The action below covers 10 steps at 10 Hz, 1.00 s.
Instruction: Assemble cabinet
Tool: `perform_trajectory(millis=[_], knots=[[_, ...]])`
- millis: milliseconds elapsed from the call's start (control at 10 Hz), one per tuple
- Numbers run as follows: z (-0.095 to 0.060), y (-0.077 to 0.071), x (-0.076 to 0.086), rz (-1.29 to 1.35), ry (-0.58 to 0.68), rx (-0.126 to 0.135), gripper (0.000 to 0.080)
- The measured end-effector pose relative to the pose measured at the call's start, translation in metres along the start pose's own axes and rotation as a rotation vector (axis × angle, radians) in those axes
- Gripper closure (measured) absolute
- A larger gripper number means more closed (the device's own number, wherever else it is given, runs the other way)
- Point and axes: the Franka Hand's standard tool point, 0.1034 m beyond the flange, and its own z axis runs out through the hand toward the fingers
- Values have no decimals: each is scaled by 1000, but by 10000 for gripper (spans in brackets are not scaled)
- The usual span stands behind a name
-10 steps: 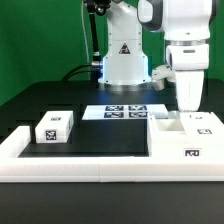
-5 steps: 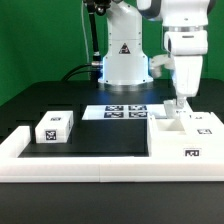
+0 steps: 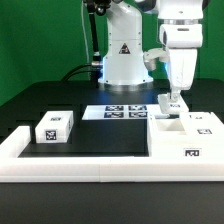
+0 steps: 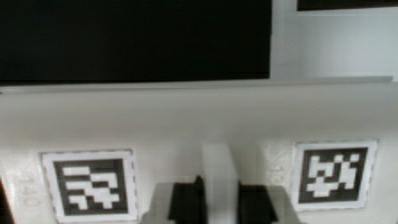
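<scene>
Gripper [image 3: 172, 103]: two fingers [image 4: 185, 203] flank one thin white rib [image 4: 222, 180] between two tags [image 4: 93, 184]; whether they pinch it, I cannot tell. Just below it, one cabinet [image 3: 190, 135], at the exterior view's right. One block [image 3: 55, 127] is well apart at the left, and one marker board [image 3: 93, 112] lies between.

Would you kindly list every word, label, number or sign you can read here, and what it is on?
No words or numbers are readable.
On the robot base, a triangular sign: symbol too small to read.
The square tags on the cabinet, small block and marker board: patterns only, no text.
</scene>
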Motion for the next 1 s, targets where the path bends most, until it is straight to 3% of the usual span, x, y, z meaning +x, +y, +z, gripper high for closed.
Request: perform_trajectory(millis=[500,600,800,1000], knots=[[-6,10,3,-27,-11,5,738],[-6,14,-4,-64,21,-16,738],[0,21,-35,-45,90,-25,737],[4,22,-55,-32,121,-7,737]])
